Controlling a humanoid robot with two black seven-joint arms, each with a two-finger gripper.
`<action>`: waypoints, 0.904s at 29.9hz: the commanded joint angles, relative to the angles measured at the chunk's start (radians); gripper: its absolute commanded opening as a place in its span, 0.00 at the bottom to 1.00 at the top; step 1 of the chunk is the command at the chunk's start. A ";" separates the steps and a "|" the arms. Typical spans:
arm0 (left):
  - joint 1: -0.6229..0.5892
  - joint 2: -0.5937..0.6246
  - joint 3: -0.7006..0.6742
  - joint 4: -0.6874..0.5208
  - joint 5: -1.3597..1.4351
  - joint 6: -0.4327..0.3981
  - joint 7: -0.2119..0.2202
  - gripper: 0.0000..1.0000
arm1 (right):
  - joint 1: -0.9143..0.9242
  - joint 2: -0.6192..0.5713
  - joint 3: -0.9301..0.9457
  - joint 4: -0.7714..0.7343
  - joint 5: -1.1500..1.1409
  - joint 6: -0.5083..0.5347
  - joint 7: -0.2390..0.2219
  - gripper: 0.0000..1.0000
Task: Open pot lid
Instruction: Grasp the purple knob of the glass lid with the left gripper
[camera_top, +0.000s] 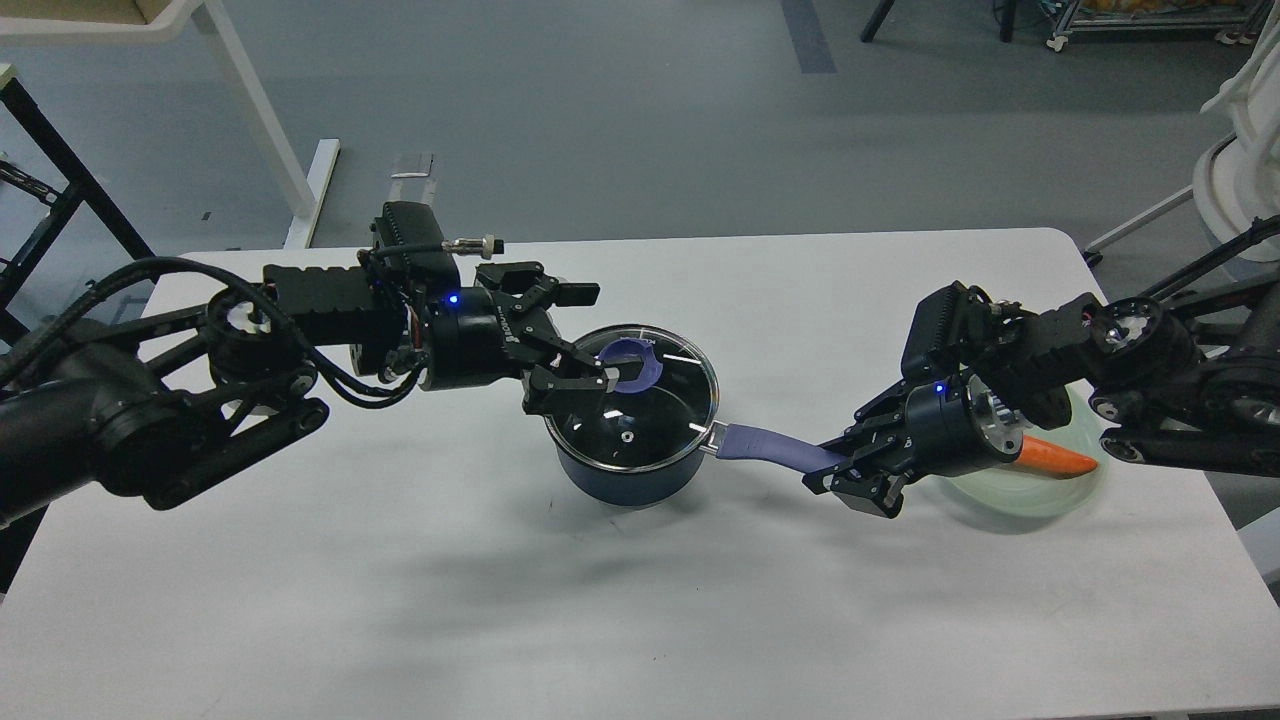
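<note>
Navy-blue pot (630, 480) near the middle of the white table (400, 600), nearer the far edge than the near one, upright, long purple-blue handle (770, 447) running out toward the right edge. Clear glass lid (640, 420) with steel rim seated on the pot, not yet lifted, small vent hole showing toward its near side. Left gripper (590, 375) reaching in from the left edge, fingers spread fully open, approaching the lid's purple-blue knob (630, 365); actual contact with the knob hard to judge from this angle. Right gripper (835, 470) coming in from the right edge, closed around the far end of the pot handle, the handle's loop hidden between the fingers. Pale green plate (1040, 495) close to the right edge, partly under the right arm, with an orange carrot (1060, 458) lying on it, one end hidden behind the wrist.
</note>
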 joint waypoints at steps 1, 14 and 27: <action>0.003 -0.061 0.019 0.065 0.029 0.004 0.000 0.99 | 0.002 -0.001 0.000 0.001 0.002 0.000 0.000 0.28; 0.006 -0.149 0.051 0.195 0.035 0.044 0.000 0.99 | 0.002 -0.004 0.000 0.004 0.002 0.000 0.000 0.28; 0.019 -0.156 0.057 0.197 0.034 0.047 0.000 0.57 | 0.002 -0.001 0.001 0.005 0.004 0.000 0.000 0.29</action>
